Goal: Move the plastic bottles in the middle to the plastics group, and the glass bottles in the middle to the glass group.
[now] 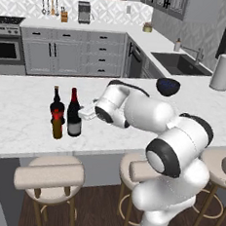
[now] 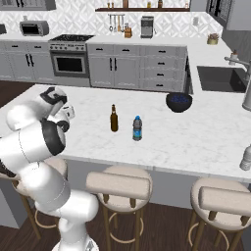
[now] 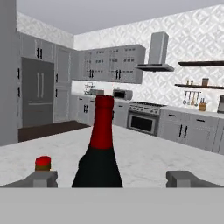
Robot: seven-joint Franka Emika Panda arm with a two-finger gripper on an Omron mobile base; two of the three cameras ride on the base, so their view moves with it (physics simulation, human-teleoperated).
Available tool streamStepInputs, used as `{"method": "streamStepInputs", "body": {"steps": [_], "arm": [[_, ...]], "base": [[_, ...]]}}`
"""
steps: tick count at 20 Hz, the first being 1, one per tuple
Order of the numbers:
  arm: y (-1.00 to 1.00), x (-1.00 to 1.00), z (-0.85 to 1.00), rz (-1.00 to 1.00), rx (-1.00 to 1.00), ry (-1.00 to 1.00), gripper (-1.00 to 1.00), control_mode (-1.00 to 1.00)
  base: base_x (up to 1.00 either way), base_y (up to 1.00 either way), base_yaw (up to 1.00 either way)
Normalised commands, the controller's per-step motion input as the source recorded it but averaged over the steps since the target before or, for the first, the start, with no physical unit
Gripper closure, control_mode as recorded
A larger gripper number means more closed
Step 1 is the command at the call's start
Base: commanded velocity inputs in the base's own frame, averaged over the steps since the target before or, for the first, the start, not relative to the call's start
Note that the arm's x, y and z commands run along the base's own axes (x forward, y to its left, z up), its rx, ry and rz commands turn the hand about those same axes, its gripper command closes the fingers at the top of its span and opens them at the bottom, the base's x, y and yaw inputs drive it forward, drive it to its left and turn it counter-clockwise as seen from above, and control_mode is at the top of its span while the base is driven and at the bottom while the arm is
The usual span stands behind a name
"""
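Observation:
The tall black wine bottle with red foil top and pale label stands upright on the island's left part, close beside the dark red-labelled bottle and the stubby amber bottle. My gripper is just right of the wine bottle. In the hand view the wine bottle rises between my fingertips, which stand wide apart and clear of it: my gripper is open. The amber bottle's cap peeks out at the left. The slim olive-brown beer bottle and the small bluish plastic bottle stand mid-counter.
A dark blue bowl sits on the island's far side, and a paper-towel roll stands near the sink. A pale bottle shows at the island's right end. Stools line the near edge of the marble counter.

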Motion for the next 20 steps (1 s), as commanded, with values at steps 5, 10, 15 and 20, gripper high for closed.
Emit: {"method": "streamStepInputs", "body": {"steps": [5, 10, 15, 20], "arm": [[-0.55, -0.37, 0.51, -0.24, 0.0, 0.2, -1.0, -1.0], [-0.62, -0.46, 0.58, -0.24, 0.0, 0.25, -1.0, -1.0], [-0.68, -0.42, 0.65, -0.26, 0.0, 0.35, -1.0, -1.0], [-0.65, -0.34, 0.77, -0.26, 0.01, 0.44, -1.0, -1.0]], "base": [[0.0, 0.0, 0.0], [0.0, 0.0, 0.0], [0.0, 0.0, 0.0], [0.0, 0.0, 0.0]]}}
